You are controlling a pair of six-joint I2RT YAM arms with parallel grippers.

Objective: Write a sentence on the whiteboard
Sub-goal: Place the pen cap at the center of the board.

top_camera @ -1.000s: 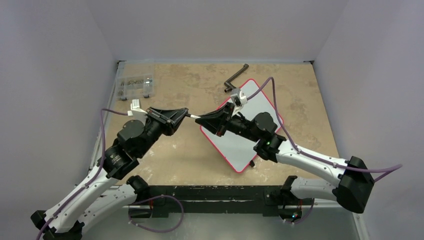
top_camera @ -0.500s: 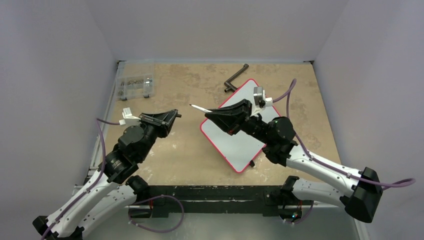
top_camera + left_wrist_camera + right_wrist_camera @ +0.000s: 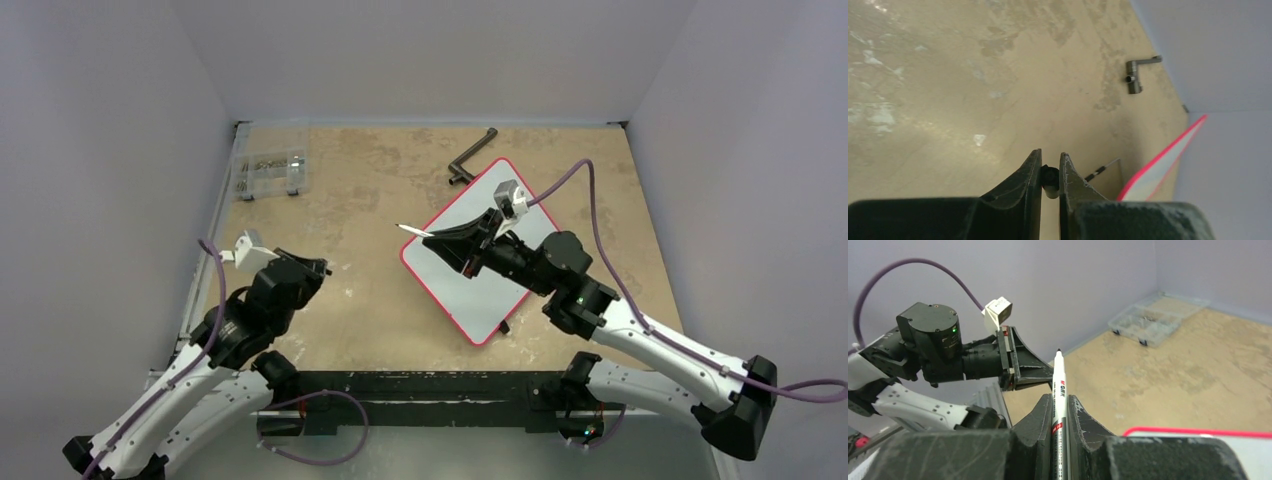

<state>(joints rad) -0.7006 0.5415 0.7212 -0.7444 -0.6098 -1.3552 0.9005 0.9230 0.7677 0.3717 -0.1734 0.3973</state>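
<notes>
As things stand, stage: marker in hand, writing not begun; you will find no ink on the board in the overhead view.
Right tool [image 3: 440, 238]: pressed together on the barrel of the marker [image 3: 415, 231], nib bare and well forward of the fingertips.
Left tool [image 3: 318, 268]: pinched on a small black cap [image 3: 1050, 180], judged to be the marker's own; it hangs over the desk [image 3: 380, 180], well apart from the board.
Whiteboard [image 3: 470, 290]: flat on the desk, set cornerwise, beneath the right arm.
Marker axis: near level, nib pointing to the robot's left, out past the board's left corner.
Governing relation: the board lies below and behind the nib, back toward the right wrist.
Next move, judged: you must tip the nib down and draw it back over the board; the right arm is the nearer.
</notes>
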